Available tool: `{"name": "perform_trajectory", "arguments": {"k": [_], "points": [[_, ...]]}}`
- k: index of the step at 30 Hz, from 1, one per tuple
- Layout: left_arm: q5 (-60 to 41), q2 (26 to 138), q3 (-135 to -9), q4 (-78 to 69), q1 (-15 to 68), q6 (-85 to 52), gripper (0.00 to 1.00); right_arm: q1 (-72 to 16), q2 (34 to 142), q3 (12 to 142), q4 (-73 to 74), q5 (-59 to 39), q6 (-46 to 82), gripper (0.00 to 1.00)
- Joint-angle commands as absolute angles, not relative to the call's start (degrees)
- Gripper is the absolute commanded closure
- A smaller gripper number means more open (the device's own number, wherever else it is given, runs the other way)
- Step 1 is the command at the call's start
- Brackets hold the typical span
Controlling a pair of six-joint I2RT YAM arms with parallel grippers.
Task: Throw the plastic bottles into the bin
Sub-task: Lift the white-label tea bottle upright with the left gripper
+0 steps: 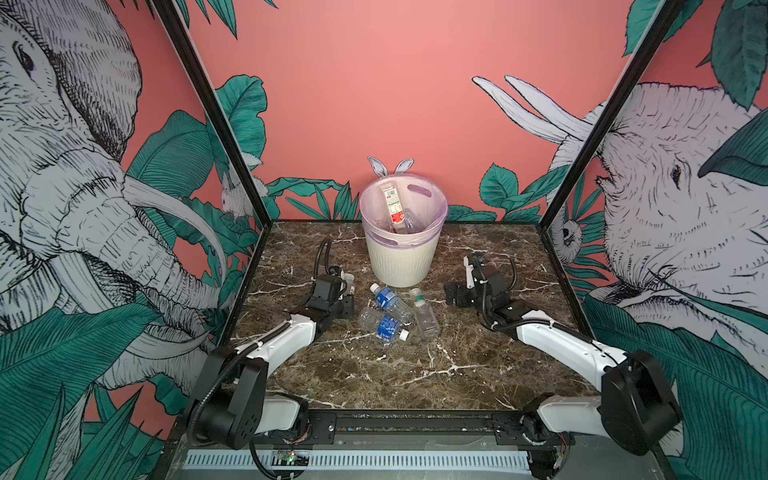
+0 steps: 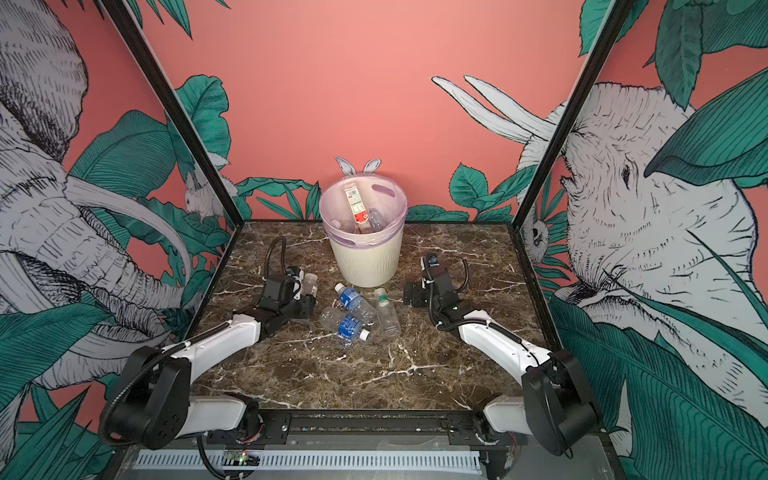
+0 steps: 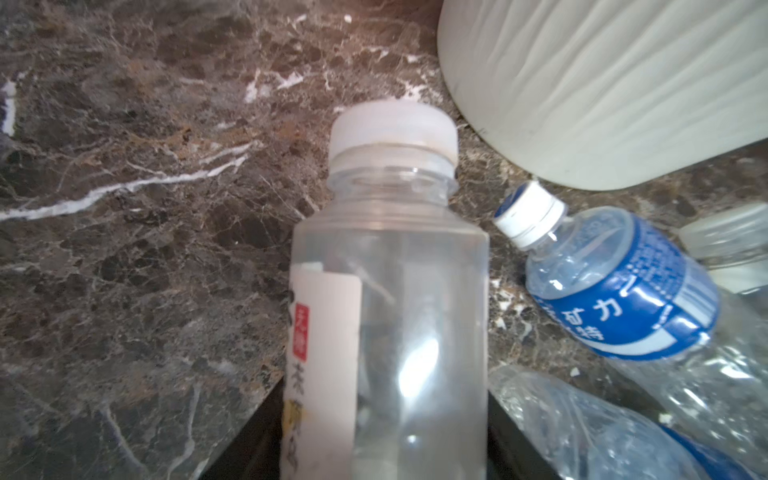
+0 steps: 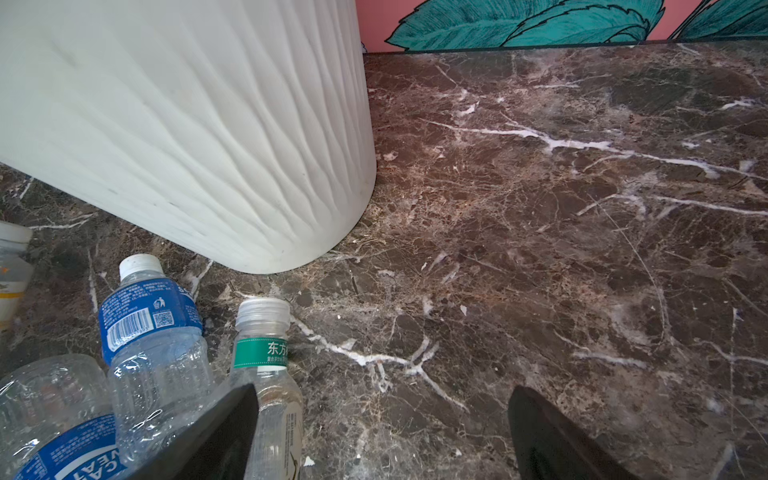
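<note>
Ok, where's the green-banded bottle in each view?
In a top view: the green-banded bottle lies mid-table, right of the blue-labelled bottle.
In a top view: the bottle is in the same place.
Left wrist: probably the clear cap beyond that bottle's cap.
Right wrist: beside it, near the bin.
Shared landmark: the bin's ribbed cream wall.

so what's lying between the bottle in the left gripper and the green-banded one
A blue-labelled bottle by the bin and a second blue-labelled bottle in front of it; both top views show them.
</note>
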State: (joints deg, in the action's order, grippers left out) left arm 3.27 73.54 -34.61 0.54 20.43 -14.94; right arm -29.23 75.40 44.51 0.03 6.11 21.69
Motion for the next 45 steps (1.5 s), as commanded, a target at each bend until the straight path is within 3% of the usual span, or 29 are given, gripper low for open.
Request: {"name": "perform_trajectory", "arguments": {"k": [1, 16, 32, 40, 45], "points": [[1.67, 68.51, -31.21, -5.06, 20.47, -14.24, 0.53, -29.01, 75.90, 45.09, 2.37, 5.16, 22.24, 0.04], [-0.87, 49.48, -20.54, -9.42, 23.22, -13.53, 0.52, -29.03, 77.64, 45.59, 2.90, 3.53, 22.72, 0.05], [-3.86, 28.78, -15.51, -0.08, 24.61, -13.27, 0.49, -29.09, 79.28, 45.79, 3.78, 2.13, 23.47, 0.06], [-4.93, 26.51, -21.08, 4.00, 24.98, -13.95, 0.49, -29.15, 78.80, 45.82, 3.56, 2.12, 23.51, 0.06], [-5.40, 32.29, -30.80, 4.17, 25.22, -13.28, 0.50, -29.12, 78.09, 45.88, 2.99, 2.33, 23.38, 0.06]]}}
